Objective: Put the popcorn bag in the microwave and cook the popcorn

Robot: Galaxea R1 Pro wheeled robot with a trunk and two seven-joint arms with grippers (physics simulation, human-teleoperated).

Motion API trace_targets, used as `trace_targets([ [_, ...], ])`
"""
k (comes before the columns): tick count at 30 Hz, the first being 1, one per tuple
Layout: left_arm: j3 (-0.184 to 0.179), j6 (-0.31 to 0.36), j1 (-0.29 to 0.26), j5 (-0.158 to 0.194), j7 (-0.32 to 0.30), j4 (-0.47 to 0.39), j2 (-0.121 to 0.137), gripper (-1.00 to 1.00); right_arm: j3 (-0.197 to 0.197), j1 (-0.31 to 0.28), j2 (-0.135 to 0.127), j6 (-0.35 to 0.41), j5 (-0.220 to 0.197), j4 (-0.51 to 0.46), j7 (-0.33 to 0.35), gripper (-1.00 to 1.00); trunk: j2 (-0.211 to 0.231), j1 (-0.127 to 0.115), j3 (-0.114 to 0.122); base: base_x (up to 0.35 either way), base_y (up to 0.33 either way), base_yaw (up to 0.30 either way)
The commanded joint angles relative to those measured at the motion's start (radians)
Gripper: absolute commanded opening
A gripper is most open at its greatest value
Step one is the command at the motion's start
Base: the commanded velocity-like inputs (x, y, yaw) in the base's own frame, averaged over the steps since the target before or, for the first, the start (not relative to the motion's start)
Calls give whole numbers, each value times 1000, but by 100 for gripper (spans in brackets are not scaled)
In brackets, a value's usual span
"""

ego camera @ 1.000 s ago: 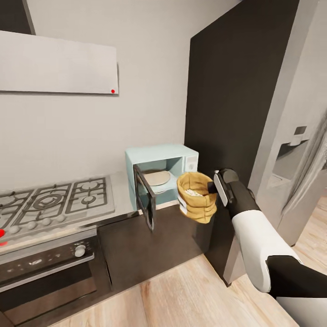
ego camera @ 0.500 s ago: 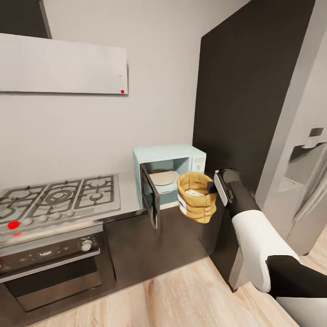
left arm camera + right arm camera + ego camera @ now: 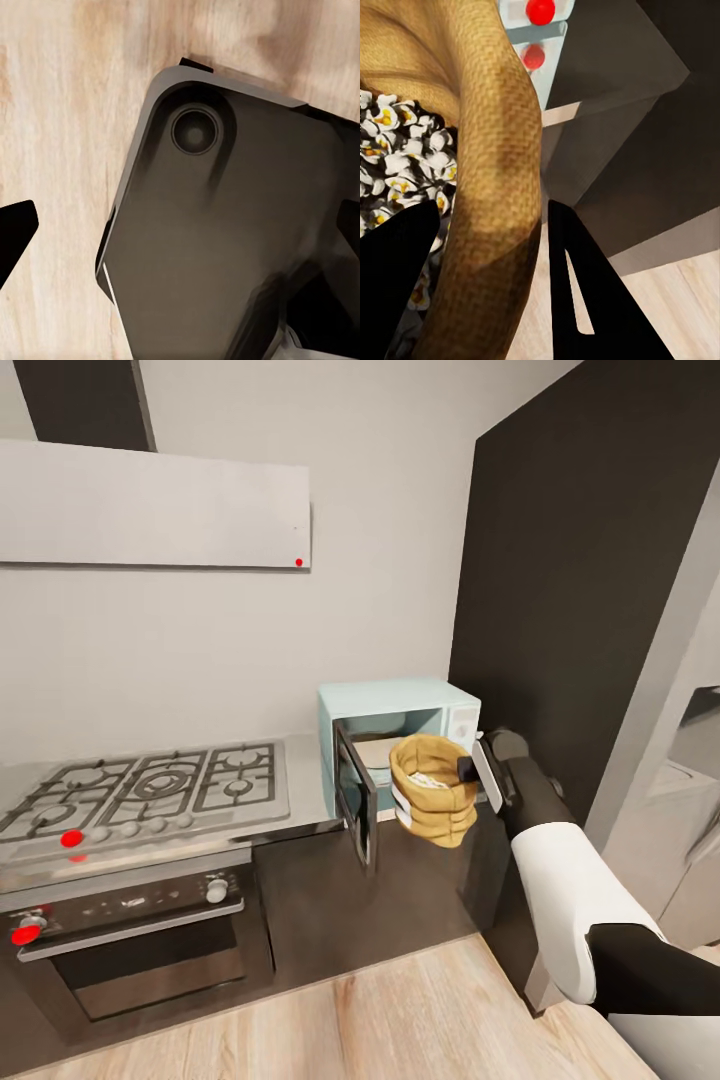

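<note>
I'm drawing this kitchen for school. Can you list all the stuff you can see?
bag: one, tan-brown, held in the air in front of the open microwave
popcorn: a heap, white and yellow, inside the bag
microwave: one, pale blue, door open, at the countertop's right end
plate: one, pale, inside the microwave
countertop: one, grey, under the microwave
hob: one, steel, left of the microwave
oven: one, black, under the hob
hood: one, pale grey, on the wall above the hob
tall cabinet: one, dark, right of the microwave
floor: light wood
right gripper: one, black, shut on the bag's rim
right arm: one, white and black
</note>
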Motion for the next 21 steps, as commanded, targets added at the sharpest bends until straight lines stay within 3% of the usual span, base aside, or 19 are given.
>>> trace_targets([
  [1, 6, -1, 0, -1, 1, -2, 0, 100, -3, -1, 1, 4, 6, -1, 3, -100, -1, 0, -1, 0, 0, 1],
  [21, 6, -1, 0, -1, 1, -2, 0, 100, 1, -1, 4, 4, 7, -46, 2, -100, -1, 0, -1, 0, 0, 0],
])
